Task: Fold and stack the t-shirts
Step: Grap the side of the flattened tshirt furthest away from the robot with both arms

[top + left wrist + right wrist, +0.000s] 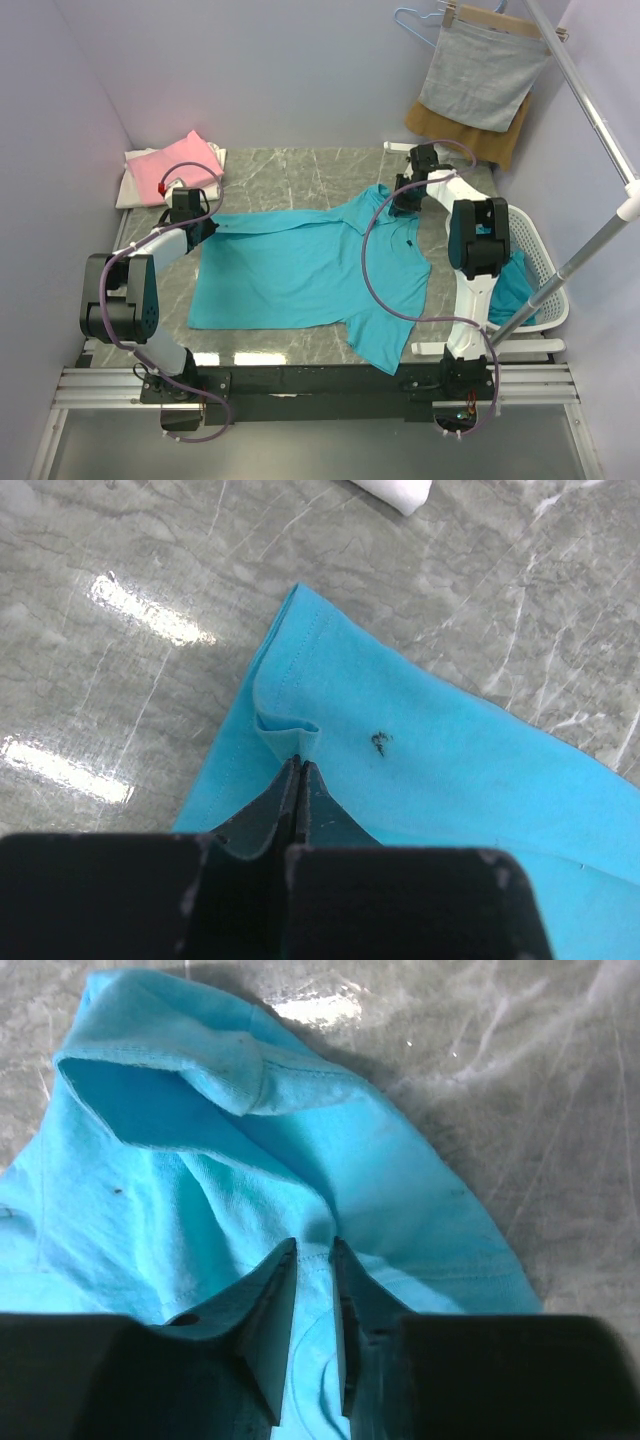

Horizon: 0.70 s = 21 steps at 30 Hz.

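A teal t-shirt [300,270] lies spread across the marble table, one sleeve hanging toward the front edge. My left gripper [203,226] is at the shirt's far left corner. In the left wrist view my left gripper [298,761] is shut on a small pinched fold of the teal t-shirt [430,770] near its hem. My right gripper [402,205] is on the shirt's far right part. In the right wrist view the narrow gap of my right gripper [313,1245] is filled by a ridge of the teal t-shirt [200,1160], with creases running to the tips. Folded pink [185,165] and white [140,185] t-shirts sit at the back left.
A white basket [548,300] at the right holds another teal t-shirt [515,285]. A grey cloth [480,75] and a mustard cloth [508,142] hang at the back right, beside a slanted white rail [590,110]. Walls enclose the table.
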Each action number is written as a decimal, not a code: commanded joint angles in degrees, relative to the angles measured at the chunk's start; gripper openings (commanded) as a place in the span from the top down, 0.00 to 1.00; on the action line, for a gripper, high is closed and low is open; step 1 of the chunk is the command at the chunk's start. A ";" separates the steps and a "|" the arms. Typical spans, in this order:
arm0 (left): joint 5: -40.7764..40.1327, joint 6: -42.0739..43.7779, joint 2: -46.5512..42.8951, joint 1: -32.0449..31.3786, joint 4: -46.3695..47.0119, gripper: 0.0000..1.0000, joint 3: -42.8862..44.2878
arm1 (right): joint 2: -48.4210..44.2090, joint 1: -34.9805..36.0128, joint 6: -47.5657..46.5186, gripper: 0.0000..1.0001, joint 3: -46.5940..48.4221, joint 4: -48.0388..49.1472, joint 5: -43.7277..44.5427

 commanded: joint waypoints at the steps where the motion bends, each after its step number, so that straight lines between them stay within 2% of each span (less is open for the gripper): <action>1: 0.05 1.02 0.01 0.15 0.18 0.99 0.85 | 1.68 -0.05 -1.25 0.69 2.66 -2.31 -1.26; 4: -0.13 1.11 0.10 0.15 0.00 0.99 1.03 | 2.38 0.04 -1.77 0.64 3.72 -3.80 -1.35; 10: -0.30 1.11 0.01 0.15 -0.18 0.99 1.11 | 3.08 0.30 -2.39 0.62 5.47 -6.35 -0.13; 15: -0.30 1.02 -0.08 0.15 -0.18 0.99 0.94 | 3.00 0.39 -2.56 0.90 5.39 -6.53 0.15; 17: -0.13 1.11 0.01 0.15 -0.18 0.99 1.03 | 3.17 0.47 -2.74 0.96 5.57 -6.62 -0.73; 21: -0.04 1.02 0.28 0.15 -0.26 0.99 1.11 | 2.82 0.56 -3.00 1.00 4.95 -5.83 -1.61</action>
